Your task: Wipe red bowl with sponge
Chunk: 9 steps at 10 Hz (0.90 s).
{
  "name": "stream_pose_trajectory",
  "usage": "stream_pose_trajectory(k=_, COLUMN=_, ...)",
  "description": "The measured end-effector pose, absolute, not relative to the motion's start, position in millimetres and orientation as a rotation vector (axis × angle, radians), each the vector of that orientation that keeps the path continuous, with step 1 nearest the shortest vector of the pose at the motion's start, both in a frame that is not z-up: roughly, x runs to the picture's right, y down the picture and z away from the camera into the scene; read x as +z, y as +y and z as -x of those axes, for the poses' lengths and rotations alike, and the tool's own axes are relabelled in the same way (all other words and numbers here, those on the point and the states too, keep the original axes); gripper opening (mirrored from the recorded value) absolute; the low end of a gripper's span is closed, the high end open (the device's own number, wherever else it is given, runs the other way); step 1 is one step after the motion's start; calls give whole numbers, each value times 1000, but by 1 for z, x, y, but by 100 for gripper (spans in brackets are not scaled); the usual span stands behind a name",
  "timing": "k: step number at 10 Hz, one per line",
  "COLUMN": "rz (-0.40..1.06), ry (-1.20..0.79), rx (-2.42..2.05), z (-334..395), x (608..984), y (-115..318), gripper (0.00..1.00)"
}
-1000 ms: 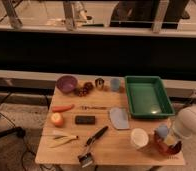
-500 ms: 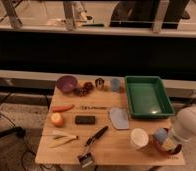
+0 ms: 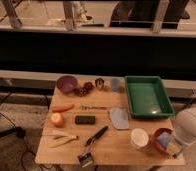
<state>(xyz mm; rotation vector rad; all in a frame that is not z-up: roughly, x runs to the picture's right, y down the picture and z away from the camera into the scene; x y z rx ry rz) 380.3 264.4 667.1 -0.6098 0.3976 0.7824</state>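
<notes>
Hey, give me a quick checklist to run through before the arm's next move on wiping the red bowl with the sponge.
1. Sponge inside the red bowl: ok.
2. Gripper at the bowl's right side, next to the sponge: ok.
3. Gripper holding the sponge: cannot tell.
4. Red bowl resting on the table: ok, though it sits near the front right corner.
5. Room around the bowl: not ok, the white cup stands right beside it on the left.
</notes>
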Motion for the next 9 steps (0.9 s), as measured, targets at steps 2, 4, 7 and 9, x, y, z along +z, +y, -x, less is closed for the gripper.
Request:
stream_pose_trajectory(k=2, rz=599, ry=445, rx=825, z=-403, x=663, y=266, gripper=1)
stream_pose_trajectory(k=4, rz=584, ry=461, rx=839, z=-416, x=667, y=262, gripper=1)
stream_pose_trajectory(k=7, rz=552, ry=438, rx=823, z=-419, x=690, y=245, gripper=1)
stream_pose_trajectory(k=9, rz=535, ry=416, rx=807, z=-418, x=703, y=238, gripper=1)
